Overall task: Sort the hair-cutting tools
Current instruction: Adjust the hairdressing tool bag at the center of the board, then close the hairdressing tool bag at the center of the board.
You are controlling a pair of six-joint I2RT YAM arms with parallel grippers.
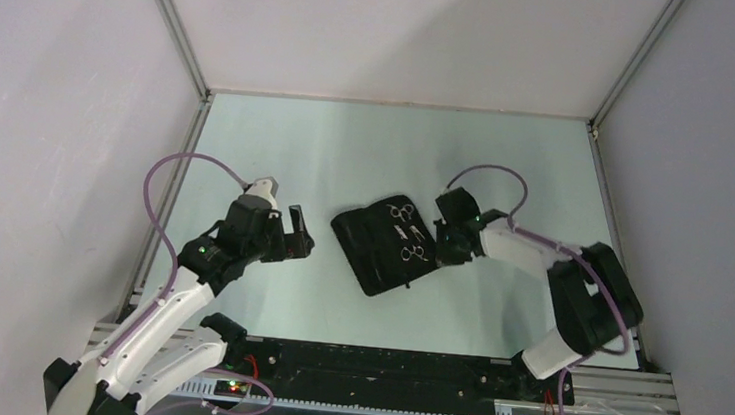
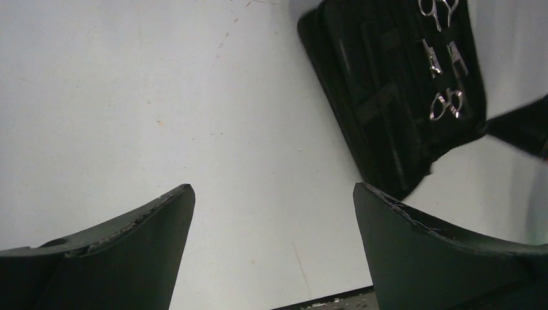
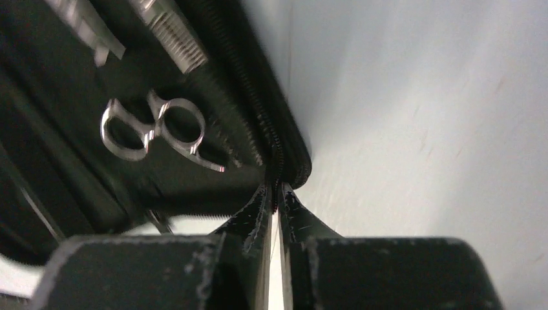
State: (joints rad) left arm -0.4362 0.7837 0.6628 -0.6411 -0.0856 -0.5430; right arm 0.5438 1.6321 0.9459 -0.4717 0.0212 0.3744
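Note:
A black zip case [image 1: 370, 243] lies open at the table's middle. Two silver scissors lie in it, one at the far end [image 1: 403, 212] and one at the near end [image 1: 415, 254]. My right gripper [image 1: 444, 242] is shut on the case's right zip edge [image 3: 258, 110], next to the ring handles of the near scissors [image 3: 155, 129]. My left gripper [image 1: 299, 232] is open and empty just left of the case. The left wrist view shows the case [image 2: 388, 110] and the near scissors [image 2: 447, 103]. I cannot make out any black combs against the case lining.
The table is a pale green surface [image 1: 298, 151] with metal rails along its left and right sides and white walls around it. A black strip runs along the near edge [image 1: 370, 363] between the arm bases.

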